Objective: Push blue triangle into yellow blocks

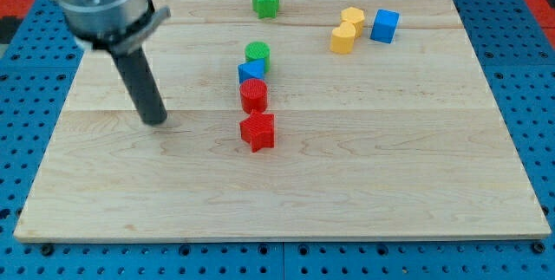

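Note:
The blue triangle (251, 71) lies near the board's middle, wedged between a green cylinder (257, 52) above it and a red cylinder (253, 95) below it. Two yellow blocks (347, 30) sit touching each other at the view's upper right, one (353, 18) above the other (342, 39). My tip (155, 120) rests on the board well to the left of the blue triangle, apart from every block.
A blue cube (385, 25) stands just right of the yellow blocks. A red star-shaped block (257, 131) lies below the red cylinder. A green star-shaped block (266, 1) sits near the top edge. The wooden board (390, 159) lies on a blue perforated base.

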